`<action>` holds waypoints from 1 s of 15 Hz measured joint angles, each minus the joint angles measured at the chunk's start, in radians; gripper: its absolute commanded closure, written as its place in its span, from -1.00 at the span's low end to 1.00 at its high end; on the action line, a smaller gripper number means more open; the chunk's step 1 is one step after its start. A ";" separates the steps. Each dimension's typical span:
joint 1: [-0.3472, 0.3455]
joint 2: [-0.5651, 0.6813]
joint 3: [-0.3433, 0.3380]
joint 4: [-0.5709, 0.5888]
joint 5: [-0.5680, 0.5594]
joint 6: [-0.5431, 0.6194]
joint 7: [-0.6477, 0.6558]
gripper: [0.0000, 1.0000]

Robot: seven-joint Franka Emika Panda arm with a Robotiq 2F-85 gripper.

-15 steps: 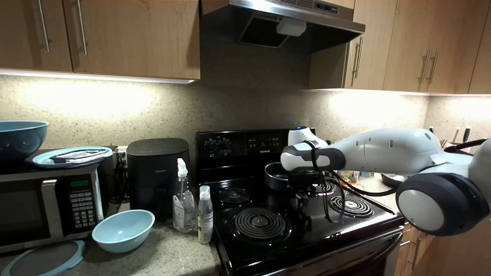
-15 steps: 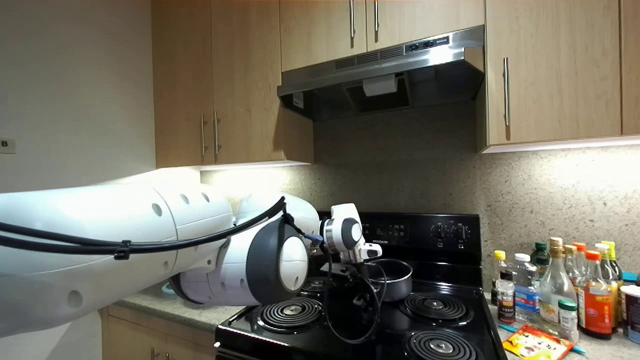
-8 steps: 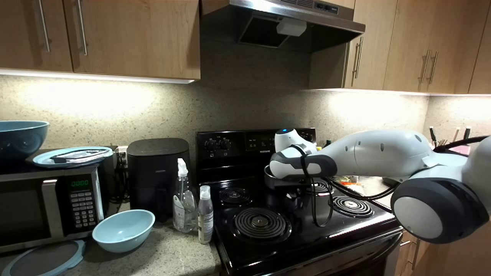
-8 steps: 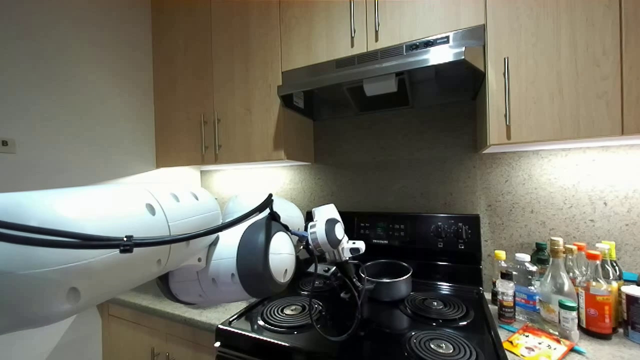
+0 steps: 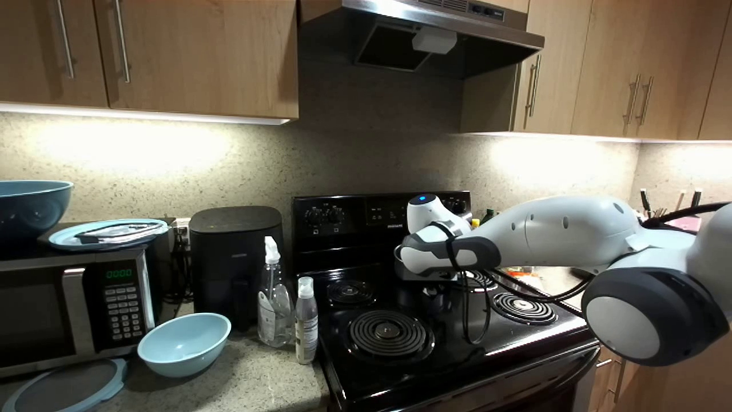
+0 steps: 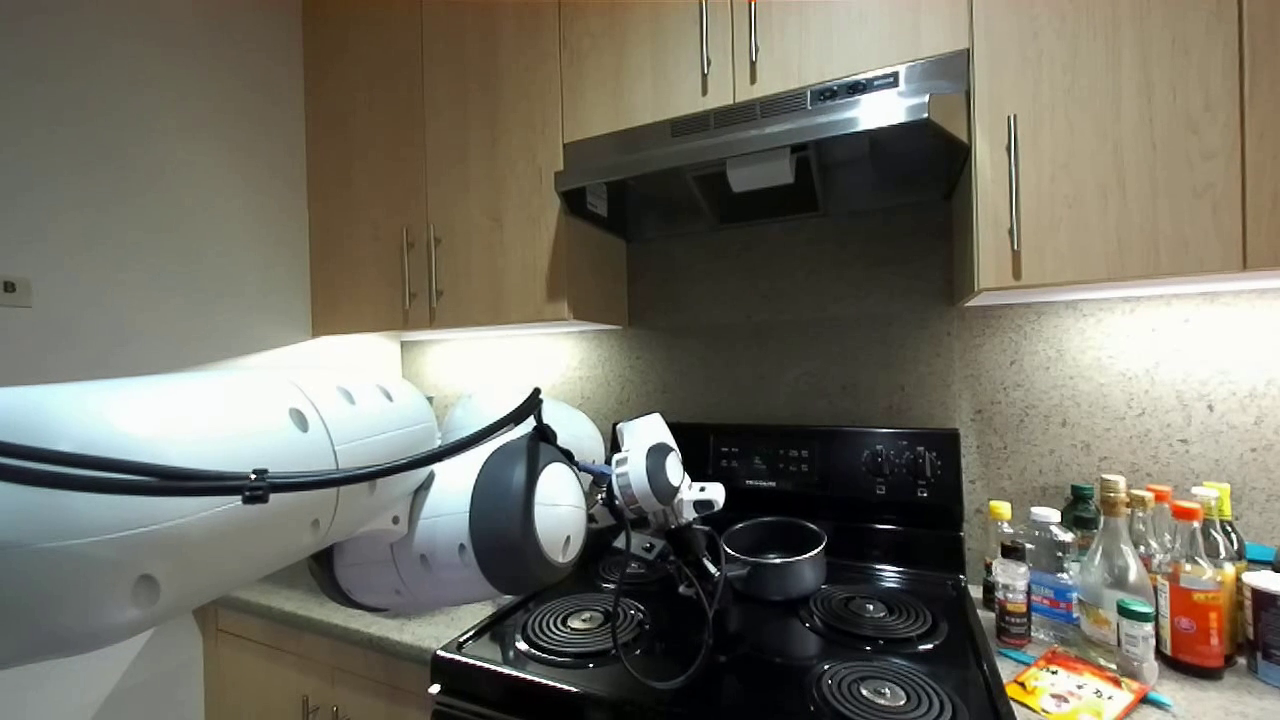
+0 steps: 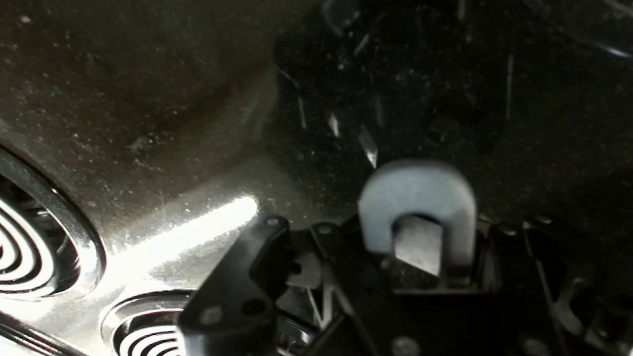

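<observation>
Where the grey looped end of a saucepan handle (image 7: 415,187) shows up close in the wrist view, the gripper (image 7: 420,247) is pressed together beside that handle. The dark saucepan (image 6: 785,578) itself sits upright beside the gripper, between the two rear coil burners (image 6: 850,605) of a black electric range (image 5: 452,349); whether its base touches the range top is unclear. A white robot arm (image 5: 572,229), with black cables (image 6: 256,487) strapped along it, reaches over the range in both exterior views.

Next to the range, on the speckled countertop (image 5: 266,386), a slim white-capped bottle (image 5: 306,326) stands just beside a clear spray bottle (image 5: 274,312). A light-blue bowl (image 5: 183,346) and a blue-rimmed lid (image 5: 68,386) lie near them, in front of a black air fryer (image 5: 234,260) and a microwave (image 5: 34,315), which carries a larger dark-blue bowl (image 5: 34,206).

Across the range, in an exterior view, sauce bottles (image 6: 1190,605) crowd behind a red-and-yellow packet (image 6: 1070,688). Above, a stainless range hood (image 6: 780,135) hangs among light wood cabinets (image 6: 1100,140).
</observation>
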 measured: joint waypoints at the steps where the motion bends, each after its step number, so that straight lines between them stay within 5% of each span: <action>1: 0.000 0.000 0.000 0.000 0.000 0.001 0.000 1.00; 6: 0.036 0.000 -0.021 0.005 -0.027 0.004 -0.001 1.00; 15: 0.288 0.005 -0.178 -0.013 -0.276 0.242 0.226 0.99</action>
